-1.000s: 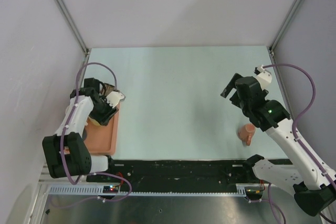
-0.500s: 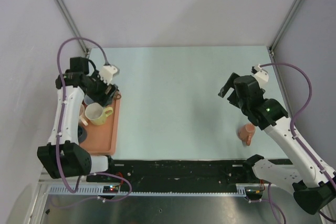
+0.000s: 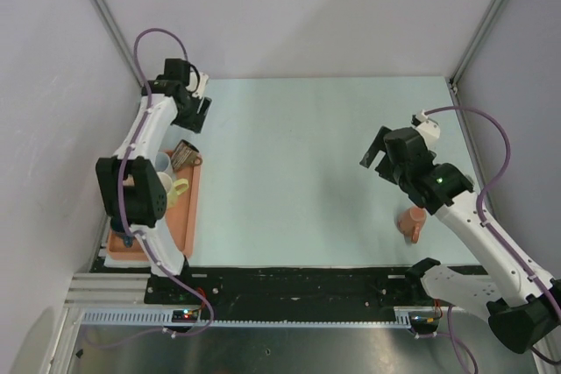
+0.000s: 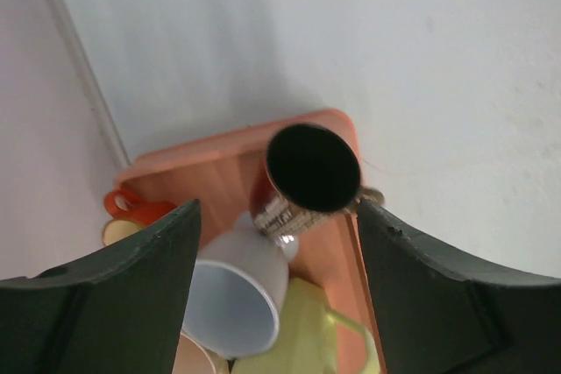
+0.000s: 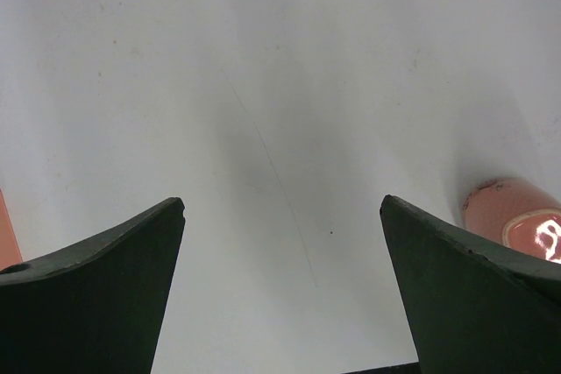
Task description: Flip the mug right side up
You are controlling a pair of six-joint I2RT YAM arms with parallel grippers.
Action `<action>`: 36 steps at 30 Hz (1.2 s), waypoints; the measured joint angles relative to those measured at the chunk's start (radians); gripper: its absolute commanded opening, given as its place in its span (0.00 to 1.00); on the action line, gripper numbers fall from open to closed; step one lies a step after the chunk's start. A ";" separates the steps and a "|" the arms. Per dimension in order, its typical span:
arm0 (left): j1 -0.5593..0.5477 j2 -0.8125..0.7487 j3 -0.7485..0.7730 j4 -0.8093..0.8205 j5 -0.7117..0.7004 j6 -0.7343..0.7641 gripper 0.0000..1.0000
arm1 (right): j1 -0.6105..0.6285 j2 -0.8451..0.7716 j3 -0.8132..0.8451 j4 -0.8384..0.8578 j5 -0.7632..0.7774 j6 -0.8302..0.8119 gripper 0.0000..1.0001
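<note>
A pink mug [image 3: 411, 222] sits on the pale table near the front right and seems to stand upside down, its handle toward the near edge. It shows at the right edge of the right wrist view [image 5: 517, 221]. My right gripper [image 3: 375, 157] is open and empty, above the table, behind and left of the mug; its jaws [image 5: 282, 203] frame bare table. My left gripper [image 3: 198, 116] is open and empty near the far left corner, looking down at the tray [image 4: 276, 208].
An orange tray [image 3: 180, 221] at the left edge holds a dark mug [image 3: 183, 154], a white mug [image 4: 237, 291], a yellow mug [image 3: 175, 190] and a red-handled one [image 4: 131, 208]. Walls and frame posts close the back and sides.
My left arm has lifted off the tray and swung back to the far left corner, leaving the mugs on the tray. My right gripper has shifted slightly left.
</note>
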 measured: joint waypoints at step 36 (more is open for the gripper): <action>-0.015 0.236 0.043 -0.058 -0.167 0.077 0.00 | -0.023 -0.023 -0.062 0.022 -0.014 -0.013 1.00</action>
